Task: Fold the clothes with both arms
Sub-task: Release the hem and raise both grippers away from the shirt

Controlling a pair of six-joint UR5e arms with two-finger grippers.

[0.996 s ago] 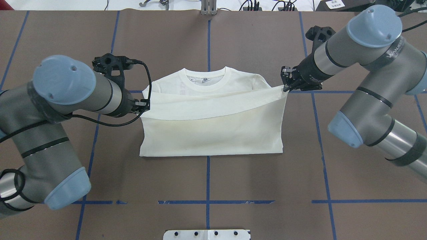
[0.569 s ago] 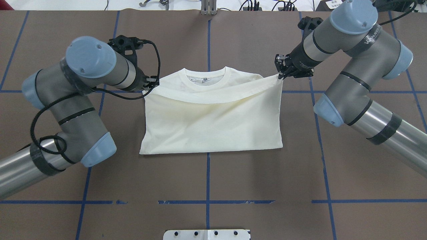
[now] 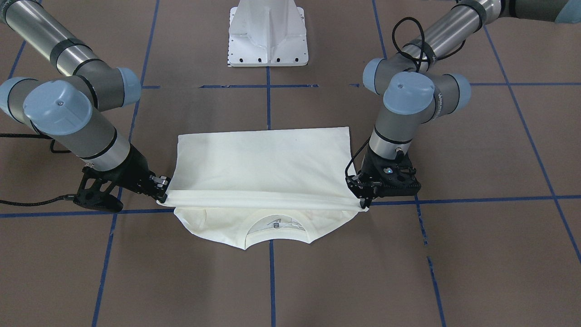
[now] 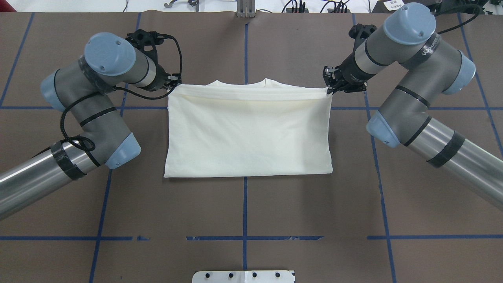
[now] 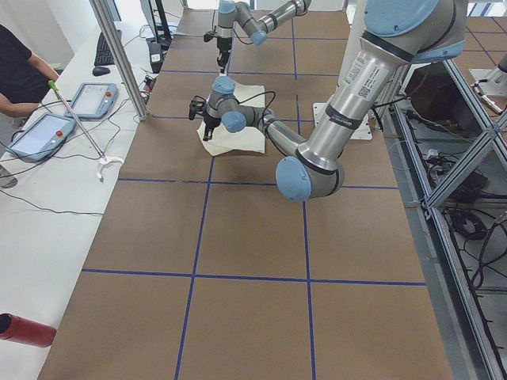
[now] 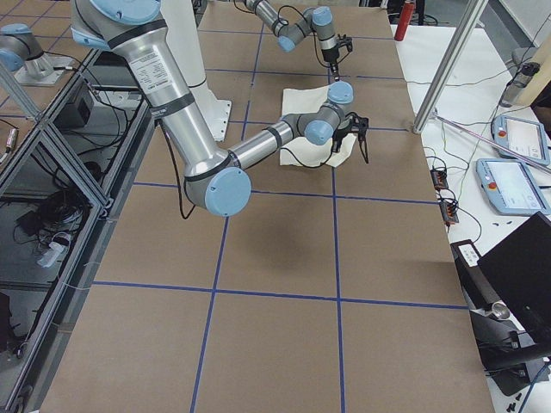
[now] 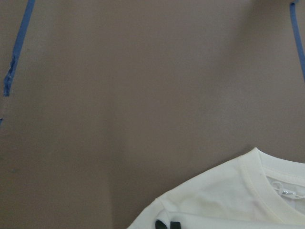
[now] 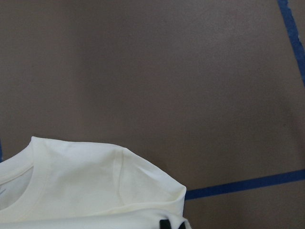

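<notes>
The left gripper (image 4: 173,83) and right gripper (image 4: 329,89) each clamp a hem corner of the shirt (image 4: 247,133), centred on the table (image 4: 251,212), hem at its far collar (image 4: 264,81); an uneven release could skew the fold.

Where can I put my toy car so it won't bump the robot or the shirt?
Best: the bare table between the T-shirt and the white base plate. Also beyond its collar. Crowded: both shirt sides, where left gripper and right gripper pinch its corners.
</notes>
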